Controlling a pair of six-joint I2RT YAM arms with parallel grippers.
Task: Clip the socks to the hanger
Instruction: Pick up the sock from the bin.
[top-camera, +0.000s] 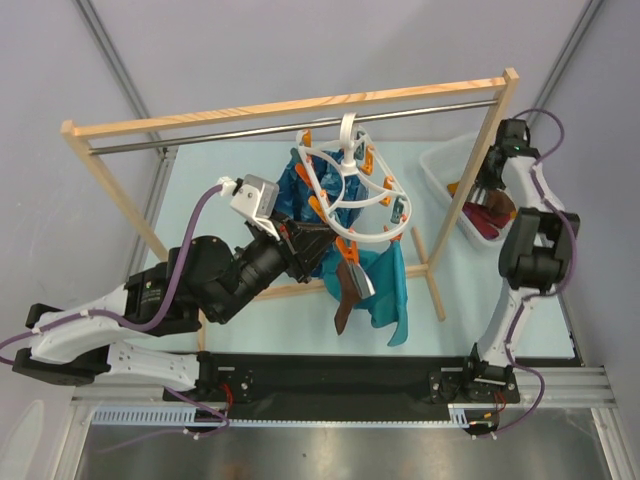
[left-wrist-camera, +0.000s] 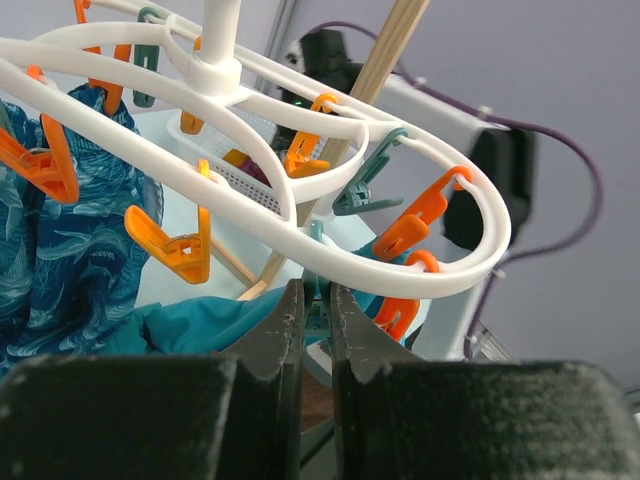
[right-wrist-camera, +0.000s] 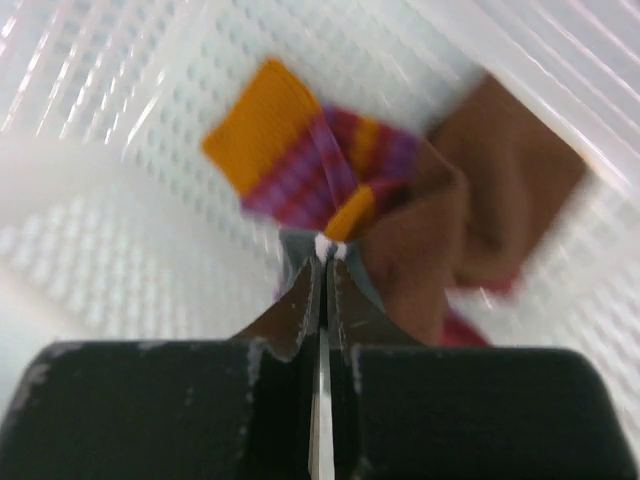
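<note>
Pale table (top-camera: 195, 190), white basket (right-wrist-camera: 100, 250) of socks.
My right gripper (right-wrist-camera: 325, 252) pinches the brown sock inside, striped sock beside its jaws; my left gripper (left-wrist-camera: 318, 300) squeezes a teal clip (left-wrist-camera: 318, 318).

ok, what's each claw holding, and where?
Left claw pinches a grey-teal clip on the hanger. Right claw pinches the brown sock at a fold by an orange patch.

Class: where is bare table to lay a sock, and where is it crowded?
Bare table between blue cloth and right arm; far-left beside the rack. Crowded: under the hanger, where left gripper pinches a clip; the basket, with right gripper and brown sock.
</note>
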